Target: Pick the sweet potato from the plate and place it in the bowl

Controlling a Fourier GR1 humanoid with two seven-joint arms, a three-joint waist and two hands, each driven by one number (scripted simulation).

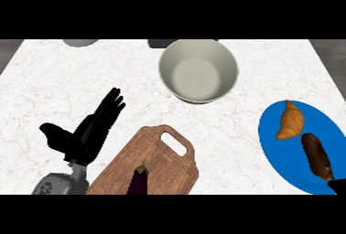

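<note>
Brown sweet potato (316,155) on the plate (277,157): I'd grab its middle; can't tell how the right hand (336,184) is set, left hand (84,135) open, empty

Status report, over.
Left hand open, resting. Right hand barely showing by plate. Sweet potato on plate, beside croissant. Nothing blocking bowl.

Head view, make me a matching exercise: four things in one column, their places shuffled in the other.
Things: 1 dark purple eggplant; 2 brown elongated sweet potato; 3 pale round bowl; 4 black left hand.
Places: A blue plate; B far middle of white marble counter; C brown wooden cutting board; D counter's left, fingers straight.
Pairs: 1-C, 2-A, 3-B, 4-D.
</note>
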